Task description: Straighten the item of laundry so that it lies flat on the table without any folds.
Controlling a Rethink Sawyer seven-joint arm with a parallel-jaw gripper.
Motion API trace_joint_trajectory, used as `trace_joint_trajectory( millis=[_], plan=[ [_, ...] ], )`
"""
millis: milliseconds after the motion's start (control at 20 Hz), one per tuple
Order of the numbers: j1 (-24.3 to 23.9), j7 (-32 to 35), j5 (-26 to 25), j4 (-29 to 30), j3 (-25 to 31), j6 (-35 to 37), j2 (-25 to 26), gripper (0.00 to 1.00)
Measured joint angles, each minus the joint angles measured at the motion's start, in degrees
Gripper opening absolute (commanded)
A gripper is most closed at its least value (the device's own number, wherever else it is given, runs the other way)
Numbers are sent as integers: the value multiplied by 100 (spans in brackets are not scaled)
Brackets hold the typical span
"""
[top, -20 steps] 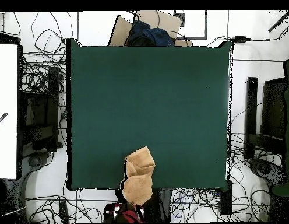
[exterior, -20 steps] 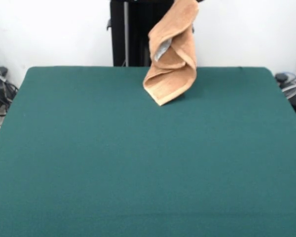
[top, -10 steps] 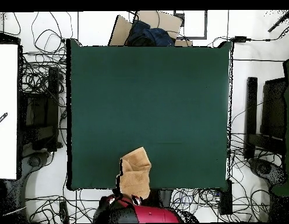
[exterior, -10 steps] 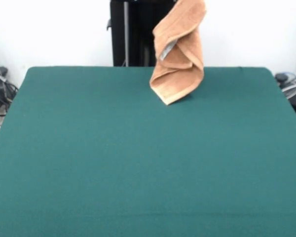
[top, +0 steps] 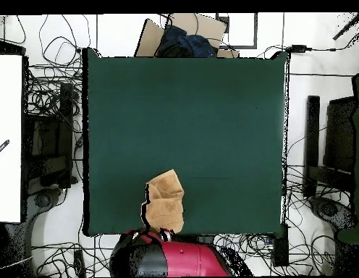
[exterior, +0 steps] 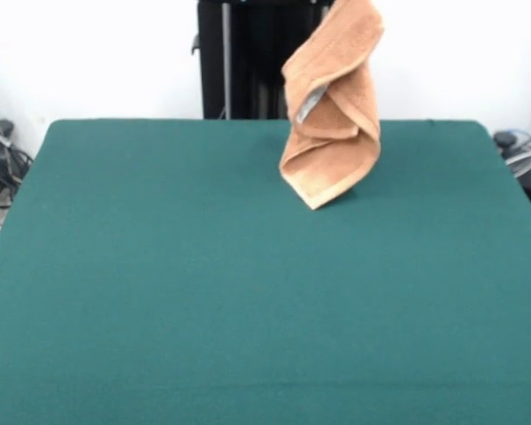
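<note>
The peach-tan towel (exterior: 332, 133) hangs crumpled and twisted from above the front view's top edge. Its lower corner dangles just above the far part of the green table (exterior: 203, 292). The small grey tag (exterior: 308, 104) shows in a fold. In the overhead view the towel (top: 165, 203) is a bunched shape over the table (top: 197, 116) near the robot's edge. The red arm (top: 175, 260) reaches in from the bottom. The gripper (top: 159, 233) sits at the towel's near end and carries the towel.
The black pedestal (exterior: 248, 57) stands behind the table's far edge. Cables lie on the floor on both sides (top: 56, 108). A cardboard piece with dark cloth (top: 184, 40) lies beyond the table's far edge in the overhead view. A white board (top: 7, 137) is at the left.
The hanging towel has moved right and a little lower in the front view, out over the table. In the overhead view the red arm has come further into the picture.
</note>
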Motion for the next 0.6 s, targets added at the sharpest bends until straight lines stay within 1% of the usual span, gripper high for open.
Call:
trace_joint_trajectory(
  millis=[250, 600],
  plan=[
    [96, 0, -1, -100, 0, 0, 1, 0],
    [306, 0, -8, -450, 0, 85, 67, 0]
  ],
)
